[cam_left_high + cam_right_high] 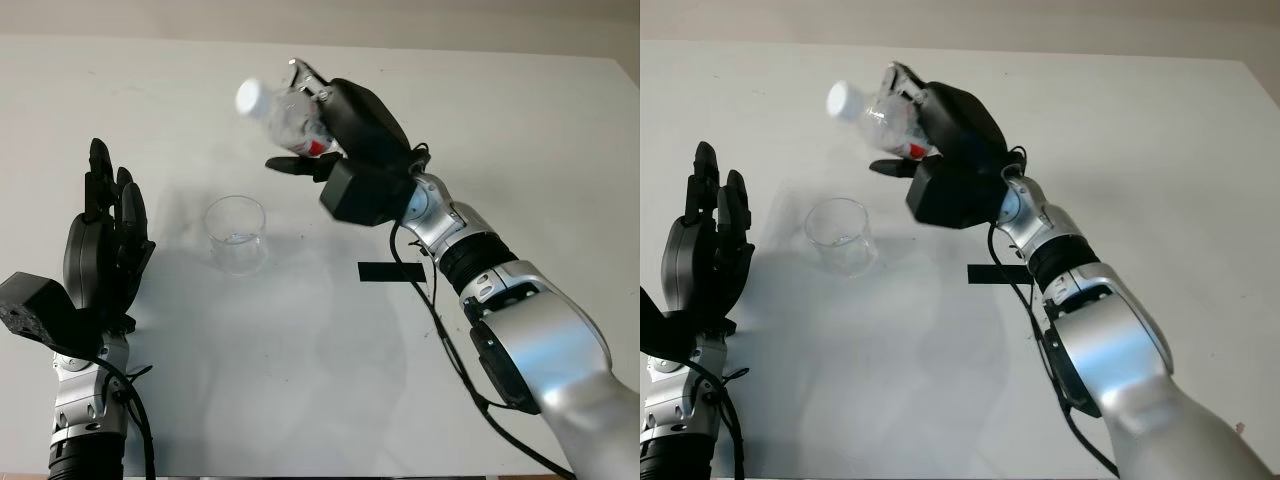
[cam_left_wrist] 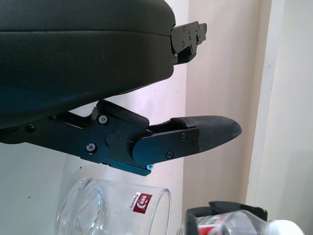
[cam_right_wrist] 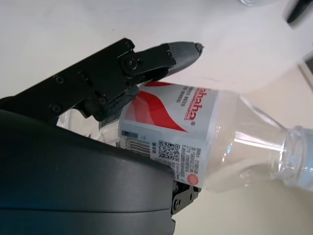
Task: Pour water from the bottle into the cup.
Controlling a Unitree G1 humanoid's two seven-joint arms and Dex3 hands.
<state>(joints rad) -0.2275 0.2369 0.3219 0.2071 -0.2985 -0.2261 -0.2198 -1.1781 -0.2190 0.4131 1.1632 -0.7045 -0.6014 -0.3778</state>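
A clear plastic bottle [image 1: 272, 108] with a red and white label and a white cap [image 1: 250, 97] is held in the air by my right hand [image 1: 308, 122], which is shut on its body. The bottle is tilted, cap pointing left, above and to the right of the cup. The right wrist view shows the label [image 3: 171, 122] between the fingers [image 3: 178, 50]. A clear empty cup [image 1: 237, 233] stands upright on the white table [image 1: 300, 380]. My left hand [image 1: 105, 235] is open, left of the cup and apart from it; the cup [image 2: 112, 210] lies just beyond its finger [image 2: 200, 136].
A short strip of black tape [image 1: 390, 272] lies on the table to the right of the cup, under my right forearm. The table's far edge [image 1: 480, 52] meets a pale wall.
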